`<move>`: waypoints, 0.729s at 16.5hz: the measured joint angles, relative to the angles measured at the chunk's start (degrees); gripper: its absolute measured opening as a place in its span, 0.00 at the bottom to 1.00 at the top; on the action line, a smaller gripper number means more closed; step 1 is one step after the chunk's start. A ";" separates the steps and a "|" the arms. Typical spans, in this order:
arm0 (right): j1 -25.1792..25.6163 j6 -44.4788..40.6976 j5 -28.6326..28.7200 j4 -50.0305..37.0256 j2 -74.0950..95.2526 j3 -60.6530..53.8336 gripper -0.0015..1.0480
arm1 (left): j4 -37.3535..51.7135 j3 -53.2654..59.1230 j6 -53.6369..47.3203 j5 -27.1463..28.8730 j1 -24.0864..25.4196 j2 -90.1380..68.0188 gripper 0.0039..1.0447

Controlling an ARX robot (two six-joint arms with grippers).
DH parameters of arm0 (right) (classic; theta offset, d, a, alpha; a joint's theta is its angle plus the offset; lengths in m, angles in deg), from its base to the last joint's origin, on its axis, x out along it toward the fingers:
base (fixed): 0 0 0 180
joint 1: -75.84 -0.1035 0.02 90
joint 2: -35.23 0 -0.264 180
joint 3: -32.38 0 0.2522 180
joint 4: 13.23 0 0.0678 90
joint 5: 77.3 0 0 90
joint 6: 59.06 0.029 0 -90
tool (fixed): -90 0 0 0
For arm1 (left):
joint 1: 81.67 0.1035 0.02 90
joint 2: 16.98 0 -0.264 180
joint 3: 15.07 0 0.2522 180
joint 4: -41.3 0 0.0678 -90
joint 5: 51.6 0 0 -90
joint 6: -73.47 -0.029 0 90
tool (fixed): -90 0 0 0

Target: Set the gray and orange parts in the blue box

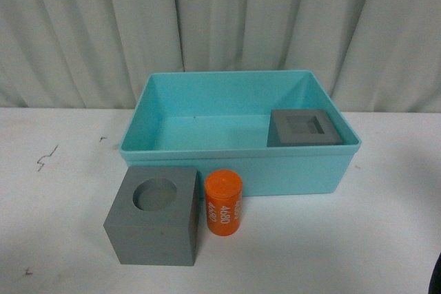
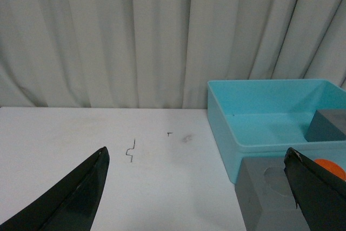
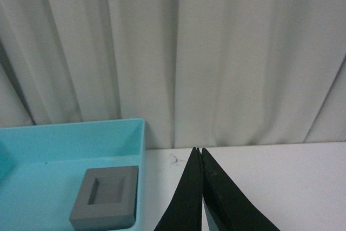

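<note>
Matte gray cube w/ round hole (image 1: 153,224) lies nearer left gripper (image 2: 197,152), jaws wide, empty; right gripper (image 3: 199,152) pinched together, empty.

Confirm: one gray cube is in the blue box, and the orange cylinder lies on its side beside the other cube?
Not quite: the front view shows the orange cylinder standing upright, not on its side. One gray cube is in the blue box, and the other cube is beside the cylinder.
</note>
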 joint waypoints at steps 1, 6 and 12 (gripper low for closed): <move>1.05 0.02 0.35 -0.61 -2.58 -2.54 0.02 | 0.00 -0.02 -0.02 0.00 0.00 0.00 0.94; 4.07 0.02 3.65 0.66 -14.19 -13.51 0.02 | 0.00 0.00 -0.02 -0.02 0.00 0.00 0.94; 8.04 -0.04 7.56 8.04 -27.91 -19.96 0.02 | -0.02 -0.02 -0.02 0.00 0.00 0.00 0.94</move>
